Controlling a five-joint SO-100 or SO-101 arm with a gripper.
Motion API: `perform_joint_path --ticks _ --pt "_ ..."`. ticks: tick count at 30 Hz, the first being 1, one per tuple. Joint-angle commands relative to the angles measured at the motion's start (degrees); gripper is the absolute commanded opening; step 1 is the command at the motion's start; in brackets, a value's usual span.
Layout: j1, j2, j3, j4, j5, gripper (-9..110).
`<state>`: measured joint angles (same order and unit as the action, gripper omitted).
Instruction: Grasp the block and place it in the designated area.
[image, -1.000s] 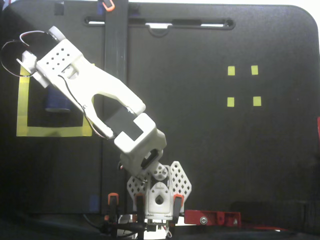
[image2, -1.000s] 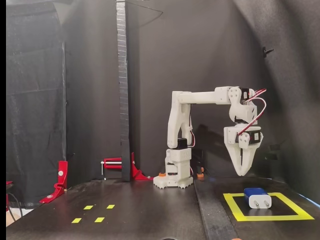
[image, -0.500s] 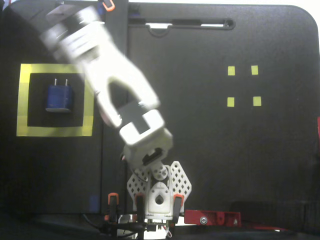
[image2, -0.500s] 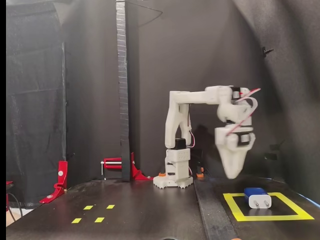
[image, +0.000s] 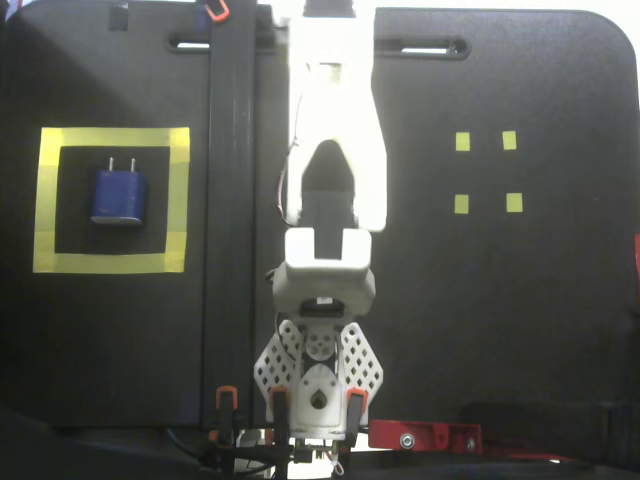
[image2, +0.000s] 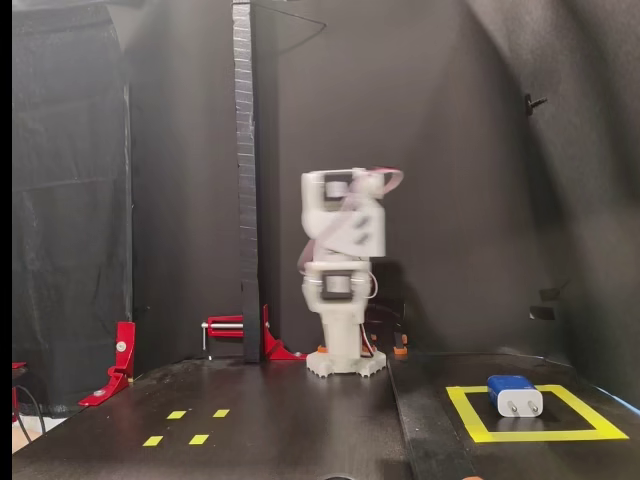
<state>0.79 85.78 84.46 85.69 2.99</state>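
Lying free inside the designated area (image: 110, 263), the block (image: 119, 194); tool's opening indiscernible, blurred.

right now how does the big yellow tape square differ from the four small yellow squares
The big tape frame is an outline around black surface; the four small squares are solid patches. The frame holds the blue block; the small squares hold nothing. Both are yellow tape, flat on the black table.
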Motion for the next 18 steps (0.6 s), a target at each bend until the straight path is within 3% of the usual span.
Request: perform_joint_path --ticks 1,9,18 --pt "1.2 3.3 -2.5 0.4 -0.6 0" --pt "1.6 8.3 1.4 -3.4 -1.9 0" --pt "2.2 33.2 26.6 -30.0 -5.0 0"
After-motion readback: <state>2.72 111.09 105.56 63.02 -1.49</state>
